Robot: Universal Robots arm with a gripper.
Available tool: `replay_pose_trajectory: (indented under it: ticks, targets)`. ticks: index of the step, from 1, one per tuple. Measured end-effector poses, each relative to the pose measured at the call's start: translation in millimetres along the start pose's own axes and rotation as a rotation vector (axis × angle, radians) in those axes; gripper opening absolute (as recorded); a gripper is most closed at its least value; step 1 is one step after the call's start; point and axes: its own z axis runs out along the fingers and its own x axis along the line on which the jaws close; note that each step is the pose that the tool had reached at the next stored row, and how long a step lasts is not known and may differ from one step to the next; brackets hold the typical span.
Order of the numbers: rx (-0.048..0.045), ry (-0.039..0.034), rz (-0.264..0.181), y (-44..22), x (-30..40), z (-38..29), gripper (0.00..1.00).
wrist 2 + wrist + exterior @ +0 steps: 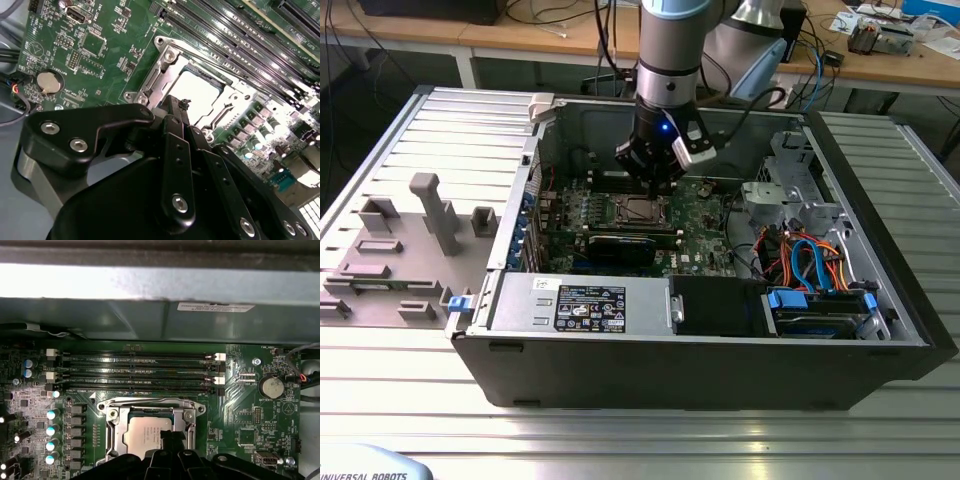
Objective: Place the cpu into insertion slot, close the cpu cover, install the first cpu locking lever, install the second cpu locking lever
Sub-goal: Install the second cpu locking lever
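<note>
The cpu (pixel 145 434) (pixel 197 92) lies flat in the insertion slot (pixel 638 210), its dull silver top showing. The cpu cover (pixel 150 406) (pixel 162 62), a silver metal frame, lies flat around the chip, which shows through its window. My black gripper (pixel 181 106) (pixel 170 437) (pixel 655 178) hangs just above the socket's edge inside the open computer case. Its fingers (pixel 175 150) are pressed together, with nothing visible between them. They hide one edge of the chip and the frame. I can make out a silver locking lever along the frame's side, partly hidden.
Long black memory slots (pixel 140 372) run beside the socket, towards the case wall (pixel 150 315). A coin battery (pixel 272 386) sits on the green board. A black graphics card (pixel 620 248), a power supply (pixel 580 300) and coloured cables (pixel 810 260) fill the case. A grey fixture (pixel 420 230) stands at the exterior view's left.
</note>
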Motion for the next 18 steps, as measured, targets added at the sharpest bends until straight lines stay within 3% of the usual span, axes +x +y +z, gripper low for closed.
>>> replay_pose_trajectory:
  ticks: [3, 11, 18]
  targets:
    - [-0.0001, -0.0001, 0.000, 0.0, 0.0, -3.0, 0.11]
    - [-0.0001, -0.0001, 0.000, -4.9, 0.1, -2.0, 0.11]
    - [0.0000, 0.0000, 0.000, -16.8, 0.4, -1.2, 0.11]
